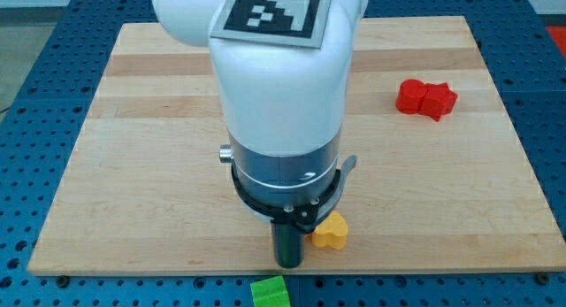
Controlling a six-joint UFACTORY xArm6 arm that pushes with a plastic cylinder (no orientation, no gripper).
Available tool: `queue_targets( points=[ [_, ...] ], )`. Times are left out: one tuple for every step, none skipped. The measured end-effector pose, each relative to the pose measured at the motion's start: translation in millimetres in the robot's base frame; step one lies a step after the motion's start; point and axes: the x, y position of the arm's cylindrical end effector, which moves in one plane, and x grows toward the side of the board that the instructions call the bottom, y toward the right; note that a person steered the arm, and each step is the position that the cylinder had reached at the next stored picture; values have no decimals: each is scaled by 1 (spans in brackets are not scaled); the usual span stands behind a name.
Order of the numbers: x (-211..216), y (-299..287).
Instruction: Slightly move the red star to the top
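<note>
The wooden bench [133, 165] fills most of the frame, and its left half is bare board. My arm [281, 95] comes down through the middle of the frame, white housing over a grey collar, with a black-and-white marker tag [274, 11] on top. Below the collar my end effector is a plain dark rod (nothing on it to open or close, and it holds nothing). My tip [288, 264] sits near the bench's bottom edge, lower centre of the frame. A green block [270, 292] lies just below it, off the board at the frame's bottom edge. A yellow block [332, 231] sits just right of my tip; whether they touch I cannot tell. The red star [425, 98] sits side by side with a round red block, upper right of the frame.
</note>
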Motion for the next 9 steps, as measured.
queue_targets(
  points=[
    [-19, 14],
    [-57, 61],
    [-108, 111],
    [-147, 152],
    [-179, 189],
    [-211, 223],
    [-227, 230],
    [-227, 230],
    [-227, 230]
  ],
)
